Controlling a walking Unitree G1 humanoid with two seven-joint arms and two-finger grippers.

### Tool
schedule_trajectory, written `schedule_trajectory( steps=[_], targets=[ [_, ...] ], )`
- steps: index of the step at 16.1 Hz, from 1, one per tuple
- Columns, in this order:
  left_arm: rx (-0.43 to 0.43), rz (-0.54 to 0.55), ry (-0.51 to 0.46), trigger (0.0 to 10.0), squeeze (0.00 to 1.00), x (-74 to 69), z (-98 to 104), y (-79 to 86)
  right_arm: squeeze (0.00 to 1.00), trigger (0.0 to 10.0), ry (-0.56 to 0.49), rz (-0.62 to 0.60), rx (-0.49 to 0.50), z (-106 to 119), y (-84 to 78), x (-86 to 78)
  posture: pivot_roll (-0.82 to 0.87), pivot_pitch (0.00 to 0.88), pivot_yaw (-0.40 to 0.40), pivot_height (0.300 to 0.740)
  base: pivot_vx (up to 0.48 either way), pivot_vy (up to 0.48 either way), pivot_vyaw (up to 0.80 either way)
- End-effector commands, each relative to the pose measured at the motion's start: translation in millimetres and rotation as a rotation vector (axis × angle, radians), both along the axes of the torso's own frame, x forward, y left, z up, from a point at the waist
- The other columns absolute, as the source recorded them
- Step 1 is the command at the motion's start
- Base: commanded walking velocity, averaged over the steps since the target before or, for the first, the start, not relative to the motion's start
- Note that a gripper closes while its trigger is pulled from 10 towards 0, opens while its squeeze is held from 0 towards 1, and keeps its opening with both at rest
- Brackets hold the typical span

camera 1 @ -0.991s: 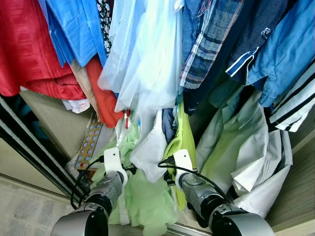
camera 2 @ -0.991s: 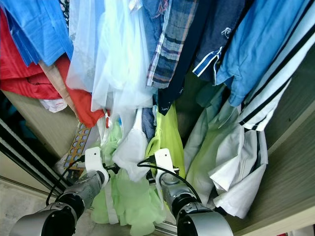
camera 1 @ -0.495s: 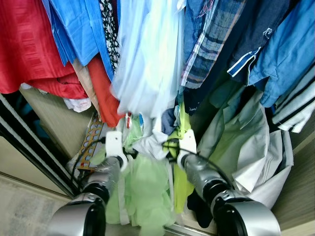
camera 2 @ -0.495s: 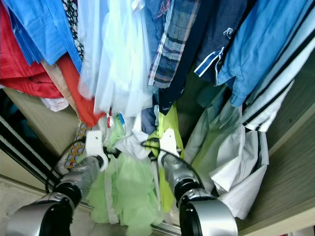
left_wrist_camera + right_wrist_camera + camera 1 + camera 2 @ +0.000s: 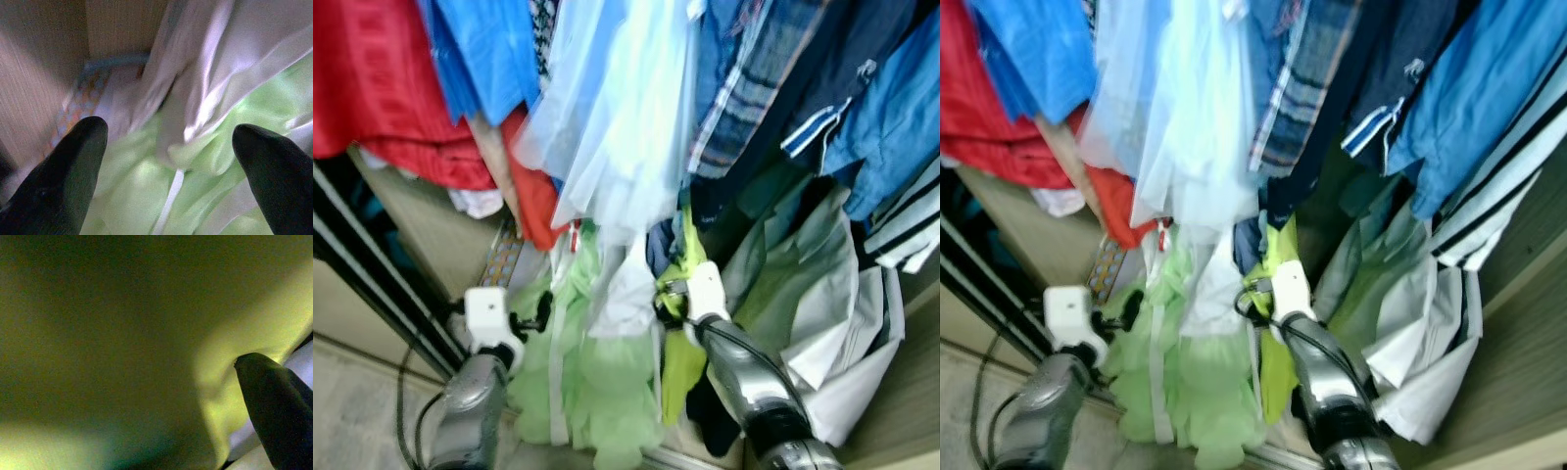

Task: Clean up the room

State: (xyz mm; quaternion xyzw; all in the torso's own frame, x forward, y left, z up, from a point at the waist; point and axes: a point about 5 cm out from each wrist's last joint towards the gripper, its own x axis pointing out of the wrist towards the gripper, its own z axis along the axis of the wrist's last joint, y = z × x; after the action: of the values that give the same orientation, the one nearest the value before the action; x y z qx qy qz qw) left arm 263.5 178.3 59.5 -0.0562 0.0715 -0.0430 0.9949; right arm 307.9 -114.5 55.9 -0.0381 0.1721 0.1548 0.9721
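Centrally, the pale green garment [image 5: 592, 382] hangs low in the wardrobe, below the light blue sheer clothes [image 5: 617, 117]. Left gripper [image 5: 168, 147] is spread wide, just beside its left edge. Right gripper [image 5: 671, 299] presses into the yellow-green garment [image 5: 680, 362]; finger state cannot be determined.

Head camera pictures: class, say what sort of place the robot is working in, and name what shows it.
Most likely a wardrobe or closet. Shirts hang packed together, such as the red garment and plaid shirt, above a wooden shelf, with a dark sliding-door track at the front.
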Motion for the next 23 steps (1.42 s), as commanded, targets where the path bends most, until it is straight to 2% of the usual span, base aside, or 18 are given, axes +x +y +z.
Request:
schedule_trajectory(
  steps=[1, 3, 4, 5, 8, 11, 13, 15, 16, 17, 18, 20, 21, 23],
  targets=[
    [0.020, -0.025, -0.018, 10.0, 0.00, -4.3, 10, -0.1, 0.00, 10.0, -0.049, 0.013, -0.004, 16, -7.7, -0.1, 0.02, 0.000, -0.038, 0.740, 0.000, 0.000, 0.00],
    [0.044, 0.020, -0.018, 10.0, 0.00, -22.6, 15, 16.0, 0.00, 10.0, -0.108, 0.032, -0.062, 30, -28.8, -21.2, 0.01, 0.000, -0.036, 0.740, 0.000, 0.000, 0.00],
    [0.034, 0.049, -0.037, 10.0, 0.00, -24.9, 20, 22.3, 0.00, 10.0, -0.162, 0.059, -0.100, 39, -39.0, -34.7, -0.01, 0.000, -0.028, 0.740, 0.000, 0.000, 0.00],
    [0.063, 0.024, -0.073, 10.0, 0.00, -24.7, 27, 20.4, 0.00, 10.0, -0.180, 0.076, -0.133, 39, -44.6, -42.8, -0.01, 0.000, -0.025, 0.740, 0.000, 0.000, 0.00],
    [0.073, 0.021, -0.103, 10.0, 0.00, -27.1, 37, 17.9, 0.00, 10.0, -0.197, 0.014, -0.108, 44, -57.1, -57.7, -0.02, 0.000, -0.024, 0.740, 0.000, 0.000, 0.00],
    [0.093, -0.019, -0.141, 10.0, 0.00, -25.7, 48, 13.4, 0.00, 10.0, -0.274, 0.002, -0.115, 58, -59.7, -55.8, -0.02, 0.000, -0.058, 0.740, 0.000, 0.000, 0.00],
    [0.120, 0.065, -0.204, 10.0, 0.00, -18.8, 62, 21.9, 0.00, 10.0, -0.301, -0.055, -0.099, 64, -65.4, -44.0, -0.03, 0.000, -0.067, 0.740, 0.000, 0.000, 0.00],
    [0.130, 0.053, -0.202, 10.0, 0.00, -20.8, 57, 21.6, 0.00, 10.0, -0.299, -0.076, -0.148, 63, -70.5, -38.9, -0.03, 0.000, -0.071, 0.740, 0.000, 0.000, 0.00],
    [0.137, 0.021, -0.214, 10.0, 0.00, -22.6, 55, 18.7, 0.00, 10.0, -0.286, -0.085, -0.136, 60, -72.4, -35.7, -0.03, 0.000, -0.060, 0.740, 0.000, 0.000, 0.00],
    [0.078, 0.105, -0.198, 10.0, 0.00, -26.6, 51, 24.4, 0.00, 10.0, -0.302, -0.067, -0.127, 58, -67.8, -33.1, -0.03, 0.000, -0.038, 0.740, 0.000, 0.000, 0.00],
    [0.070, 0.112, -0.190, 10.0, 0.00, -28.0, 50, 24.7, 0.00, 10.0, -0.318, -0.050, -0.126, 59, -65.3, -32.8, -0.02, 0.000, -0.033, 0.740, 0.000, 0.000, 0.00],
    [0.092, 0.082, -0.200, 10.0, 0.00, -37.9, 47, 15.8, 0.00, 10.0, -0.349, 0.011, -0.080, 60, -55.2, -33.3, 0.00, 0.000, -0.022, 0.740, 0.000, 0.000, 0.00],
    [0.095, 0.082, -0.198, 10.0, 0.00, -40.6, 47, 13.7, 0.00, 10.0, -0.328, -0.003, -0.045, 57, -56.4, -34.8, 0.00, 0.000, -0.022, 0.740, 0.000, 0.000, 0.00],
    [0.115, 0.101, -0.206, 10.0, 0.00, -49.5, 54, 15.7, 0.00, 10.0, -0.377, -0.026, -0.060, 65, -62.1, -38.8, 0.00, 0.000, -0.038, 0.740, 0.000, 0.000, 0.00]
  ],
)
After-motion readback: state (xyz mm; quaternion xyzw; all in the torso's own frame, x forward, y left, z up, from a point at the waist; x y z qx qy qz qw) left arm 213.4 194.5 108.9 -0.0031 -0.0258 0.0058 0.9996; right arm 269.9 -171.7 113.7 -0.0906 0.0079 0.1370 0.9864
